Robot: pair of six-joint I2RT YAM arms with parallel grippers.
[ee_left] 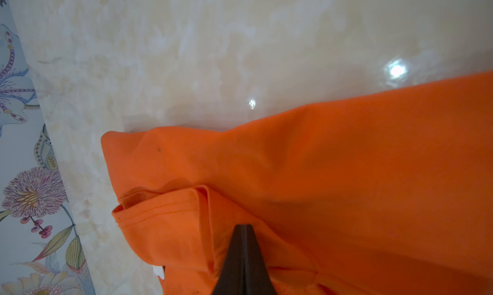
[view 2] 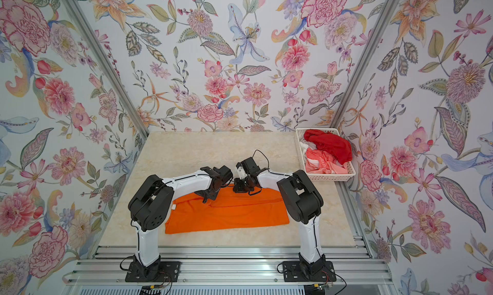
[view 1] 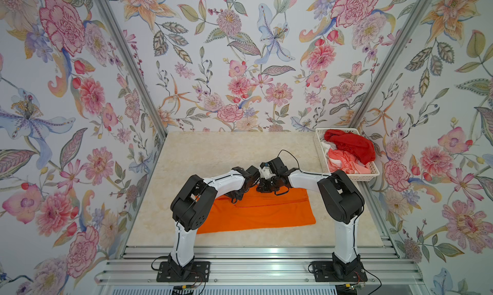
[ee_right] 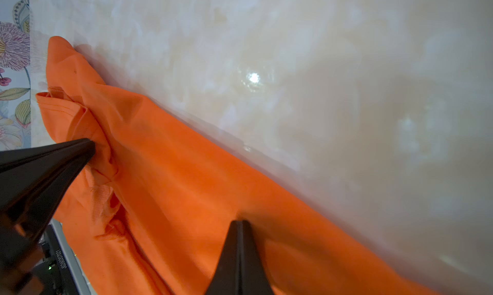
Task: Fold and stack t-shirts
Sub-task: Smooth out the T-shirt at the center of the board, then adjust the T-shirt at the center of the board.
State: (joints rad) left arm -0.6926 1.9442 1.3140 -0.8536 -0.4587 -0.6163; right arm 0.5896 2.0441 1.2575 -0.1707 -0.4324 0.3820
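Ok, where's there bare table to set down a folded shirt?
Widest bare patch: the far table between the orange t-shirt and the back wall. A narrower strip runs between shirt and front rail. Crowded: the basket corner, and mid-table, where left claw and right claw pinch the shirt.

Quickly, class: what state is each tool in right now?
Left tool: closed, pinching the orange t-shirt.
Right tool: closed, pinching the same orange t-shirt.
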